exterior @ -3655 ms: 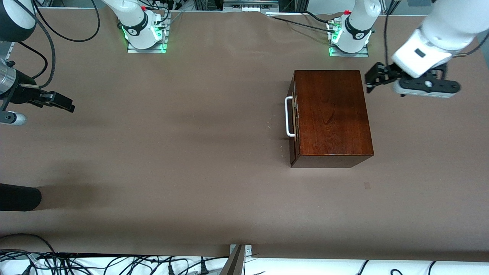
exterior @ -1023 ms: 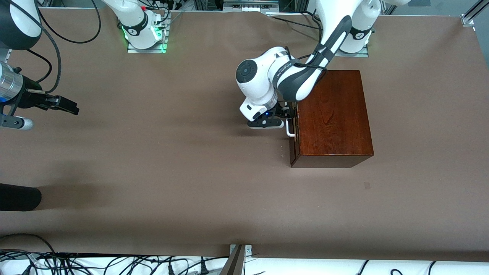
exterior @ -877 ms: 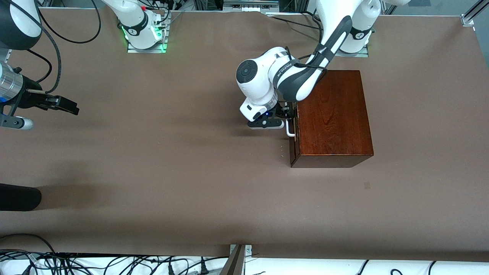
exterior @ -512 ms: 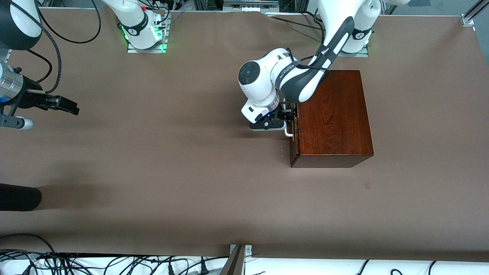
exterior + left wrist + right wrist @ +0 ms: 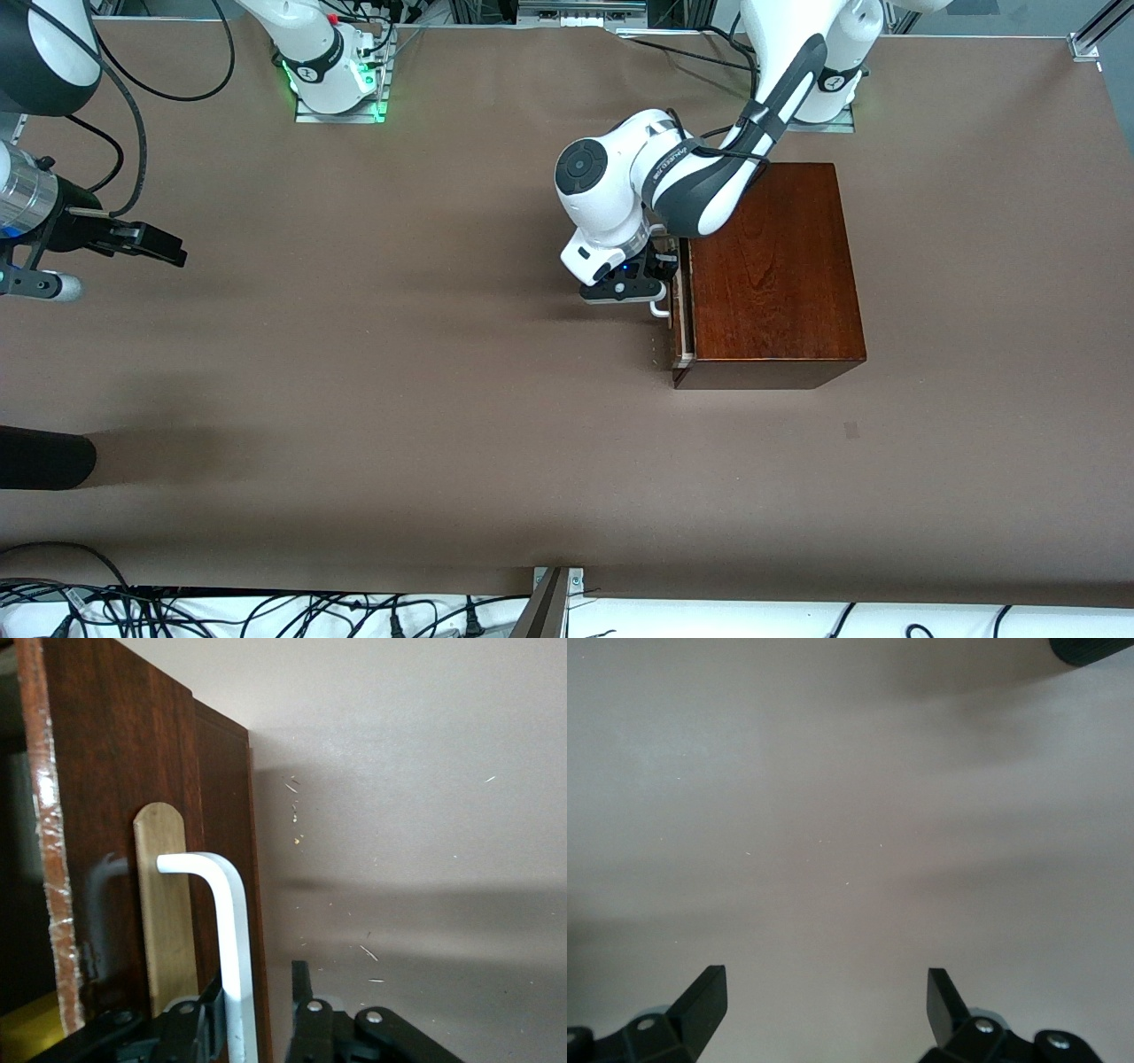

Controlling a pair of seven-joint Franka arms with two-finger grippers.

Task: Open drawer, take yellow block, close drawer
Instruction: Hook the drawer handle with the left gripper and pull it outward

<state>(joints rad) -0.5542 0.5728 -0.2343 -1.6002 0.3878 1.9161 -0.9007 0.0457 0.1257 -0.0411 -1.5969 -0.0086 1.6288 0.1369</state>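
Observation:
The dark mahogany box [image 5: 771, 266] stands toward the left arm's end of the table. Its drawer [image 5: 677, 341] is out by a narrow crack that shows a pale strip of tray edge. My left gripper [image 5: 666, 282] is at the drawer's front [image 5: 106, 771], open, its fingers straddling the white bar handle [image 5: 232, 930]. One finger [image 5: 211, 1010] touches the bar and the second stands a small gap off it. The yellow block shows in part through the drawer's gap. My right gripper [image 5: 173, 255] waits open above bare table at the right arm's end, its fingers [image 5: 704, 997] wide apart with nothing between them.
A black rounded object [image 5: 44, 456] lies at the right arm's end of the table, nearer the front camera than the right gripper. Cables [image 5: 221, 611] and a metal bracket [image 5: 549, 602] line the table's near edge. Brown tabletop [image 5: 399, 354] spreads in front of the drawer.
The left arm came from beside the box to the handle. In the last second its fingers narrowed around the bar and the drawer slid out a crack. The right arm stayed put.

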